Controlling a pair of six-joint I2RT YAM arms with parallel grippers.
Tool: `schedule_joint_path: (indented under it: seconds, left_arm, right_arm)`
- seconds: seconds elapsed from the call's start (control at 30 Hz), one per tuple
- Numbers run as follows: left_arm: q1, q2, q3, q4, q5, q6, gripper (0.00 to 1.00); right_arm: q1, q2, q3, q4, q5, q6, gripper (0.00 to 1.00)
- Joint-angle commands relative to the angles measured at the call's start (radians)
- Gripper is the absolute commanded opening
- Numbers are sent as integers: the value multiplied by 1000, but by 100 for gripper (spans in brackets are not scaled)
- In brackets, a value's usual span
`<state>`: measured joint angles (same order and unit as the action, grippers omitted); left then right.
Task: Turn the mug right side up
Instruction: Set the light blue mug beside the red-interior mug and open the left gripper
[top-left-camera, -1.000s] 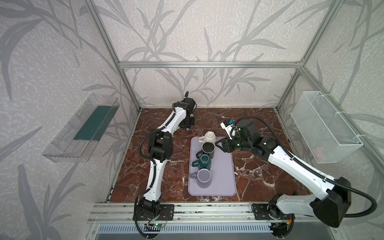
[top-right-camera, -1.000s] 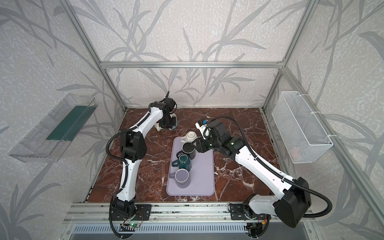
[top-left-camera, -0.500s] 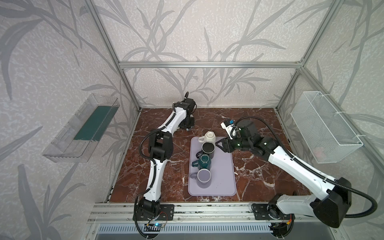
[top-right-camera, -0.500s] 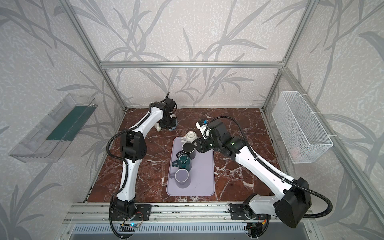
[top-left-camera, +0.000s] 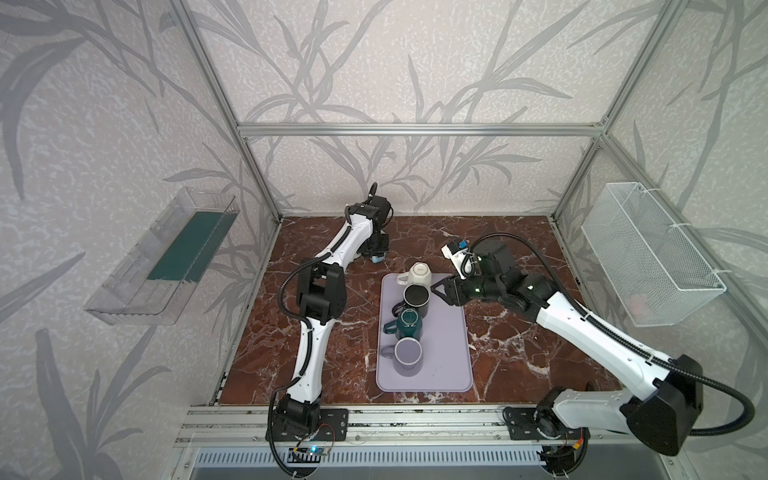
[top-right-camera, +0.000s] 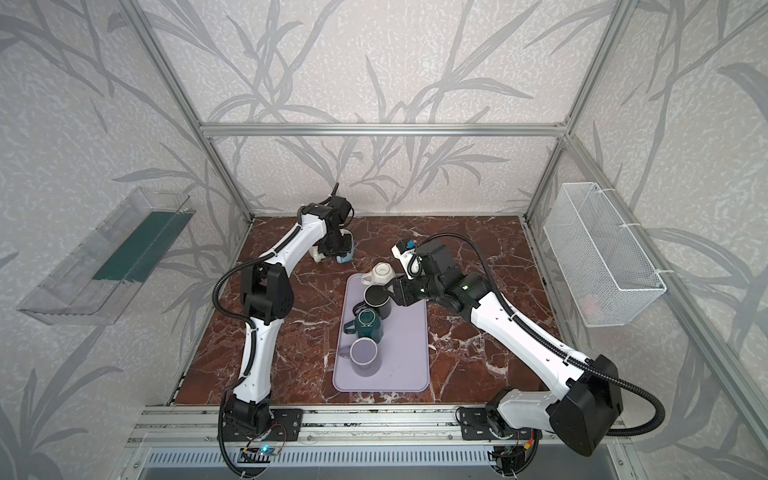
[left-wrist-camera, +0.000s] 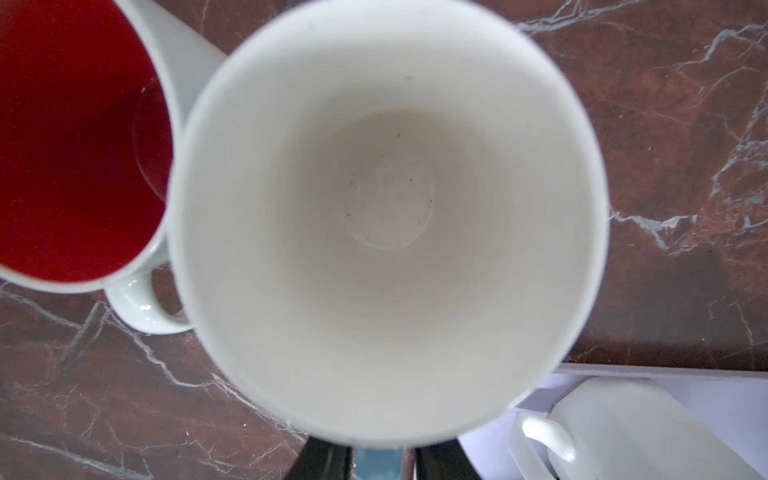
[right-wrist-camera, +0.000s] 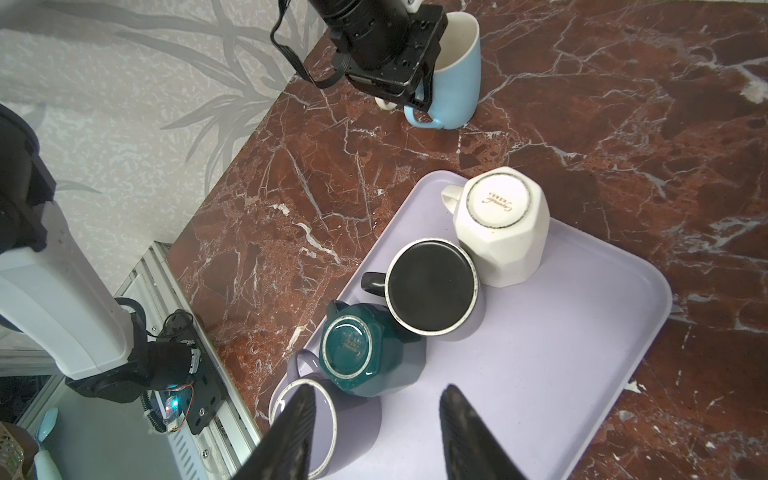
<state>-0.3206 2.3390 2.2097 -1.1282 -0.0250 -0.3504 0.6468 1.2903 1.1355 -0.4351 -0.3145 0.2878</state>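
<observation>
The light-blue ceramic mug stands mouth-up on the red-brown marble table, beyond the far left corner of the lavender plastic tray. The left end effector straddles its handle side; I cannot tell whether it is gripping. The right end effector hangs above the tray, fingers apart, holding nothing.

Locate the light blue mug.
In both top views the light blue mug stands upright on the marble table, back left, off the purple tray, directly under the left gripper and beside a white mug.

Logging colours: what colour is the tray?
The tray is pale lilac, clearest in the right wrist view.
</observation>
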Motion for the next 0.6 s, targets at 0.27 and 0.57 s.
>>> schedule_joint_path:
  seconds: [0.27, 0.57]
  left_arm:
    - [-3, -121, 1, 11, 8, 22, 31]
    - [3, -281, -72, 62, 28, 19, 32]
  right_arm:
    - [-5, 9, 56, -76, -47, -146, 51]
    - [52, 81, 171, -212, -51, -314, 53]
